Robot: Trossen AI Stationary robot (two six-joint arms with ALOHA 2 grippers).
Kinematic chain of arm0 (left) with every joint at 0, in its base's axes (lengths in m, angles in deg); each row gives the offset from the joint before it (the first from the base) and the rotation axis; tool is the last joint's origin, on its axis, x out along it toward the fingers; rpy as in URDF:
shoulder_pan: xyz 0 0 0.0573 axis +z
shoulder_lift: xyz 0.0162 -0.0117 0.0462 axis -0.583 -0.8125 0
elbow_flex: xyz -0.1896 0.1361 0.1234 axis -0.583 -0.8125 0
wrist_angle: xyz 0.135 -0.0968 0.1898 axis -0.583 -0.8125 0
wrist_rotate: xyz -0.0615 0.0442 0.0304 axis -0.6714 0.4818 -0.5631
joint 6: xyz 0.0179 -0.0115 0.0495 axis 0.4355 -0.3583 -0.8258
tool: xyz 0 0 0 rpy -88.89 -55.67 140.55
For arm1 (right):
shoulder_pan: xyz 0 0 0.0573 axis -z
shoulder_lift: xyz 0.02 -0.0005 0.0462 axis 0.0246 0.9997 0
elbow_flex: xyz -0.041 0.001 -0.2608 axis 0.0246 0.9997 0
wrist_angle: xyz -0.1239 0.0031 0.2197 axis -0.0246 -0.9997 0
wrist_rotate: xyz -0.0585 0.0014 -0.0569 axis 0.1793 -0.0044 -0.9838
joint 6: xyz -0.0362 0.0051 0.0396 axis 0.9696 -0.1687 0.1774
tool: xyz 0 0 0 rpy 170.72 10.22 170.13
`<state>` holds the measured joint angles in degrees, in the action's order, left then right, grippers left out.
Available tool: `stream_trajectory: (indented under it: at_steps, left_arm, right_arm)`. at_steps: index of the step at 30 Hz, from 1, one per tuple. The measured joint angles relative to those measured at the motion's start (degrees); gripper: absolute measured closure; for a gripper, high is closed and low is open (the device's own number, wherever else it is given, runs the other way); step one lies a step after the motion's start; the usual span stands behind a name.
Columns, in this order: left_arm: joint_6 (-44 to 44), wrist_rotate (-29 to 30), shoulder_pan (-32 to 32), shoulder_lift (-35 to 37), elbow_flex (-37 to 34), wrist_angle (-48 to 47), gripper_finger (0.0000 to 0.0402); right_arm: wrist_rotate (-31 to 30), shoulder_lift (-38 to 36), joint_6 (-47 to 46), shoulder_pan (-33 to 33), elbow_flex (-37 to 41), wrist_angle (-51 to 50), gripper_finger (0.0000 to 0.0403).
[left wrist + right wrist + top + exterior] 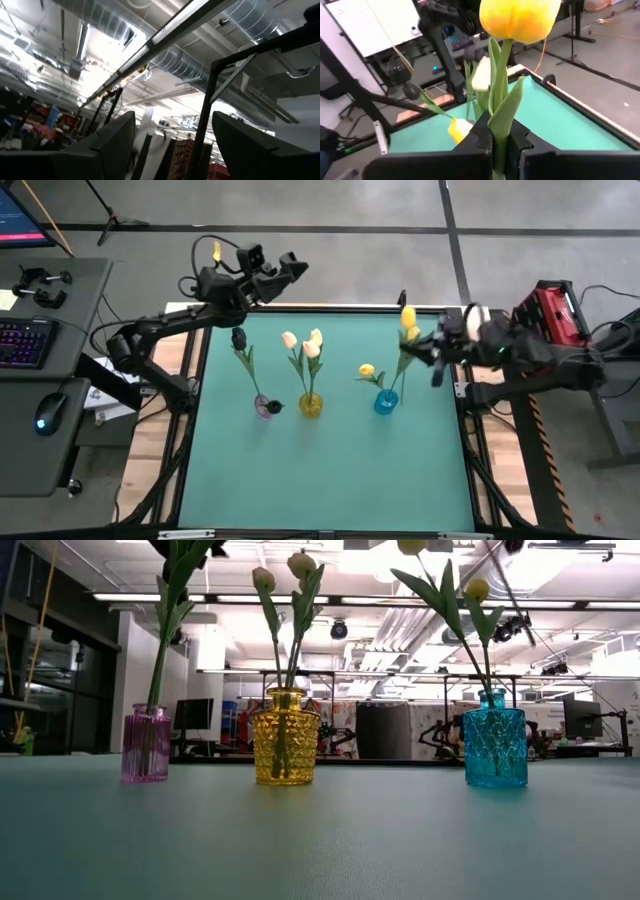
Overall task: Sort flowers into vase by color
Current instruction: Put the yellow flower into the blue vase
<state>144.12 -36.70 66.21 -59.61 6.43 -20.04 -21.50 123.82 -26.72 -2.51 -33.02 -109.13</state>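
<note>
- Desk (330, 470): green mat with three glass vases in a row — purple vase (264, 407), yellow vase (311, 405), blue vase (386, 402)
- Left gripper (290, 266): parked off the far left corner of the desk, fingers spread wide, holding nothing; its wrist view points at the ceiling
- Right gripper (437, 352): at the right edge, just beside the blue vase, fingers clamped shut on the stem of a yellow tulip (519, 19), leaf pinched in with it
- Step in hand, my read: seat that tulip in the blue vase. Keep the stem upright, line its tip over the neck, lower straight, release only once seated; avoid knocking the yellow bud (367, 370) already leaning out
- Count: 3 vases; 2 black tulips (239, 338) in purple; 3 cream tulips (312, 348) in yellow; 2 yellow in blue plus the held one
</note>
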Motion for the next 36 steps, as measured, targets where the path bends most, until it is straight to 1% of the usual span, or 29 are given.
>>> stream_trajectory:
  at_steps: [2, 5, 7, 10, 15, 22, 30, 36]
  left_arm:
    - [-0.4, 0.5, 0.0, 0.8, 0.0, -0.2, 0.0149]
    - [-0.3, 0.8, 0.2, 1.8, 0.0, -0.3, 0.0149]
    - [-0.3, 0.8, 0.2, 2.2, 0.0, -0.5, 0.0149]
    - [-0.3, 0.9, 0.2, 2.4, 0.0, -0.6, 0.0149]
    - [0.3, 1.4, 0.2, 2.4, 0.0, -0.9, 0.0149]
    - [0.3, 1.4, 0.2, 2.4, 0.0, -0.9, 0.0149]
    - [0.4, 1.4, 0.2, 2.4, 0.0, -0.9, 0.0149]
    - [0.6, 1.4, 0.2, 2.4, 0.0, -0.9, 0.0149]
  right_arm:
    - [-2.9, -1.0, -0.2, -1.6, 5.4, 5.8, 0.0403]
    - [-4.8, -3.0, -0.1, -2.5, 12.0, 16.4, 0.0403]
    - [-6.4, -4.3, 0.0, -2.5, 14.5, 19.2, 0.0403]
    - [-9.3, -6.1, 1.0, -2.5, 15.8, 18.5, 0.0403]
    - [-11.9, -8.2, 3.5, -2.5, 15.6, 16.6, 0.0403]
    - [-12.5, -7.1, 3.8, -2.5, 15.7, 16.7, 0.0403]
    - [-14.8, -5.5, 2.2, -2.5, 19.5, 16.4, 0.0403]
    - [-13.1, -5.6, 1.0, -2.5, 19.9, 16.5, 0.0403]
